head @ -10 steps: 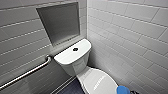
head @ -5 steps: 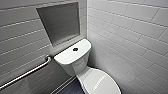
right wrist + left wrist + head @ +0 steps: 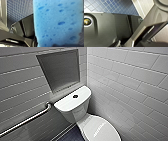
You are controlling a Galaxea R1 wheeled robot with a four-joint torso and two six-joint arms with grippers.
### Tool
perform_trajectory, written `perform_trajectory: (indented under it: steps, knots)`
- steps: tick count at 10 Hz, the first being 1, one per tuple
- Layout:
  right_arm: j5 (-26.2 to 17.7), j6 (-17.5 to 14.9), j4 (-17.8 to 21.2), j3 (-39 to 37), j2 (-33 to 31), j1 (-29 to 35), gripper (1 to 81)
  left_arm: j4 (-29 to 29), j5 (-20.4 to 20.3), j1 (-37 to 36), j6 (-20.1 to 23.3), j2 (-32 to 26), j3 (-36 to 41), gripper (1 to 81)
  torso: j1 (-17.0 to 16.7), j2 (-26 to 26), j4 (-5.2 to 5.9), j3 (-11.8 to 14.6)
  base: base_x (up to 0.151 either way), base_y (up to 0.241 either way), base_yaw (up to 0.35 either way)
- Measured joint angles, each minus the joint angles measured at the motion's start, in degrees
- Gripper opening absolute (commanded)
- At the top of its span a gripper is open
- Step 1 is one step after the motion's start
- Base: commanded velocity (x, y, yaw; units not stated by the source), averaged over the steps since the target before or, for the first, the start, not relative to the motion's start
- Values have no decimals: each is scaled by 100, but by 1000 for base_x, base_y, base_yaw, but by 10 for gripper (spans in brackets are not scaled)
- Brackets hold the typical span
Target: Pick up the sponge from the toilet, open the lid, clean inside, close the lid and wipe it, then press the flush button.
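Noted in the right wrist view: the sponge [image 3: 56,22], bright blue and porous, hard up against the camera, with blue floor tiles [image 3: 18,11] behind and no support beneath. Judged therefore gripped by the right pincer [image 3: 62,45], closed on one edge at a dark strip overlapping the foam; degree of closure not plainly visible. Held so, presumably, for carriage clear of the floor and ready for wiping. Left pincer: cannot tell whether open or closed.

Noted in the head view: the toilet [image 3: 75,107] in the tiled corner, the lid [image 3: 100,128] down over the bowl, flush button [image 3: 75,96] on the tank top, grab bar [image 3: 25,120] on the adjoining wall. Sponge in the pincer's grasp, off the toilet. Lid not yet opened.
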Motion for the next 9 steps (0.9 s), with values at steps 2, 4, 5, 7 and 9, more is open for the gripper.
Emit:
perform_trajectory:
  steps: [2, 4, 5, 7, 9]
  knots:
    - [746, -29, -141, -6, 4, -680, 10, -27, 116, -422, -140, -177, 360, 811, 0, 0, 0, 0, 0, 0, 0]
    - [1430, -49, -288, -6, 22, -1306, 10, -243, 284, -827, -305, -226, 428, 811, 0, 0, 0, 0, 0, 0, 0]
    - [1677, -68, -361, 0, 80, -1480, 10, -438, 361, -1012, -327, -256, 406, 811, 0, 0, 0, 0, 0, 0, 0]
    - [1885, -71, -486, 6, 367, -1590, 10, -861, 439, -1334, -377, -293, 224, 811, 0, 0, 0, 0, 0, 0, 0]
    - [1922, -71, -567, 5, 566, -1596, 10, -1261, 449, -1734, -416, -228, 72, 811, 0, 0, 0, 0, 0, 0, 0]
